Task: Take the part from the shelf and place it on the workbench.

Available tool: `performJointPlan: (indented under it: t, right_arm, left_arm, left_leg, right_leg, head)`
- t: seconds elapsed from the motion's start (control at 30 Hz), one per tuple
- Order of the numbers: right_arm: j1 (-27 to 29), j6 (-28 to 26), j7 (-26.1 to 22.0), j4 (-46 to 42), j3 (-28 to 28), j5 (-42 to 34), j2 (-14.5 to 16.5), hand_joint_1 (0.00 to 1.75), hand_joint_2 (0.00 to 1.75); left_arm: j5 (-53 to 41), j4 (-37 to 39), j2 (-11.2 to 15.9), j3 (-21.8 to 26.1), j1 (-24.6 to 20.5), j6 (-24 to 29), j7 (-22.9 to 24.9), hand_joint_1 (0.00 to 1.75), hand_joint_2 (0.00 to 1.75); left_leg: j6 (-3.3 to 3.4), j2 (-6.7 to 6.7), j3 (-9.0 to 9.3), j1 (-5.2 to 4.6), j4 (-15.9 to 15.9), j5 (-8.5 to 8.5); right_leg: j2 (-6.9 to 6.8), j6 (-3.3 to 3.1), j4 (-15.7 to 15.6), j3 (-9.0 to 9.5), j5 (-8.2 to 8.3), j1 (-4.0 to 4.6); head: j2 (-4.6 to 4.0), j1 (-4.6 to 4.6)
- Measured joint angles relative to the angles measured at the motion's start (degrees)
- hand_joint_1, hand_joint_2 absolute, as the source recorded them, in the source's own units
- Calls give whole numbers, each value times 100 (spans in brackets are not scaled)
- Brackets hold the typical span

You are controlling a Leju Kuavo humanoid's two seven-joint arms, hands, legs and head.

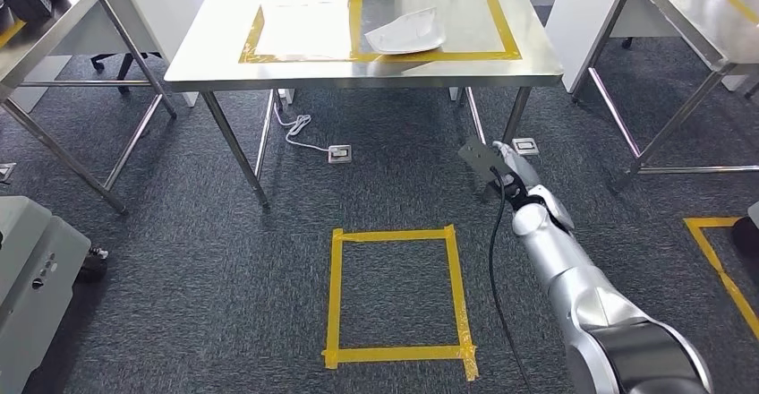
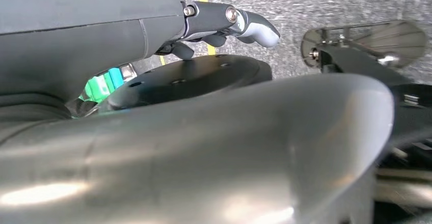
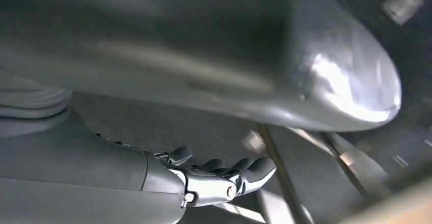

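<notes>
Head view — part (image 1: 407,33) on workbench (image 1: 224,67), long axis left-right | left hand (image 2: 224,28), right hand (image 1: 510,170): fingers (image 3: 244,169) curled, empty

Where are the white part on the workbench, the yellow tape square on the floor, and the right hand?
white part (image 1: 407,34), head view, its middle.
yellow tape square (image 1: 336,295), head view, its left strip.
right hand (image 1: 503,163), head view, middle of hand.

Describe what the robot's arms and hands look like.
The right arm is polished silver, rounded segments, with a black cable running along it. The right hand has a grey ribbed cover, metal knuckles with screws and dark fingers. The left hand looks similar, with a grey thumb.
</notes>
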Motion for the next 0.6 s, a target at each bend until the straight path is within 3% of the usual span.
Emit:
performJointPlan:
  t: [0.07, 0.13, 0.2, 0.23, 0.3, 0.37, 0.4, 0.43, 0.47, 0.5, 0.57, 0.6]
  right_arm:
    - [327, 6, 218, 113, -138, -203, 24, 0, 0]
    - [692, -58, 429, 258, -328, -442, 63, 0, 0]
    - [1091, -138, 614, 409, -537, -672, 103, 0, 0]
    - [1294, -179, 705, 469, -642, -773, 113, 0, 0]
    - [1662, -266, 892, 572, -855, -956, 125, 0, 0]
    - [1997, -329, 1085, 665, -1066, -1105, 134, 0, 0]
    - [2156, -337, 1205, 715, -1163, -1188, 141, 0, 0]
    - [2310, -328, 1353, 763, -1255, -1287, 149, 0, 0]
    - [2461, -308, 1521, 806, -1347, -1408, 160, 0, 0]
    - [2609, -287, 1672, 844, -1447, -1534, 171, 0, 0]
    - [2875, -264, 1903, 897, -1667, -1738, 209, 0, 87]
    - [2994, -266, 2011, 923, -1774, -1803, 239, 0, 131]
  left_arm:
    - [1, -1, -2, -15, -9, 0, -1, 0, 0]
    - [2, -3, -10, -31, 0, 0, -2, 0, 0]
    - [2, -2, -19, -46, 23, 0, -2, 0, 0]
    - [1, -1, -21, -55, 29, 0, -2, 0, 0]
    - [1, 2, -27, -73, 39, 0, -2, 0, 0]
    - [-3, 2, -31, -85, 64, 0, 7, 0, 0]
    - [-5, 3, -33, -97, 80, 0, 12, 0, 0]
    - [-8, 4, -33, -108, 93, 0, 18, 0, 0]
    - [-8, 4, -33, -119, 101, 0, 20, 0, 0]
    - [-4, 5, -33, -126, 103, 0, 20, 0, 0]
    - [4, 5, -36, -130, 101, 0, 19, 0, 0]
    - [7, 6, -36, -131, 101, 0, 19, 0, 0]
  left_leg:
    - [67, -23, 546, -16, -752, -13]
    - [164, -53, 725, -47, -1090, -108]
    - [271, -57, 652, -48, -1116, -14]
    - [325, -51, 609, -42, -1127, 54]
    - [399, -39, 473, -31, -1143, 202]
    - [424, -37, 277, -40, -1130, 342]
    - [422, -33, 176, -44, -1117, 407]
    - [415, -27, 77, -46, -1099, 467]
    - [404, -21, -16, -47, -1080, 521]
    - [390, -17, -97, -47, -1059, 569]
    - [336, -13, -205, -58, -1030, 658]
    - [301, -5, -219, -63, -1031, 702]
  right_leg:
    - [-15, 65, 20, -97, 98, 9]
    - [-33, 146, 4, -109, 188, 16]
    - [-36, 224, -15, -117, 227, -1]
    - [-27, 258, 47, -159, 117, -12]
    - [-2, 310, 511, -323, -430, -28]
    - [11, 341, 1277, -493, -972, -27]
    - [16, 347, 1558, -499, -1046, -27]
    - [19, 347, 1670, -419, -992, -26]
    - [20, 339, 1572, -234, -858, -27]
    - [19, 324, 1283, 50, -728, -27]
    - [18, 262, 477, 659, -755, -5]
    - [21, 222, 184, 848, -817, 13]
  head:
    - [0, 5]
    - [0, 12]
    - [0, 12]
    - [0, 14]
    - [0, 15]
    - [0, 16]
    - [0, 16]
    - [0, 17]
    - [0, 17]
    - [0, 17]
    - [0, 14]
    - [0, 14]
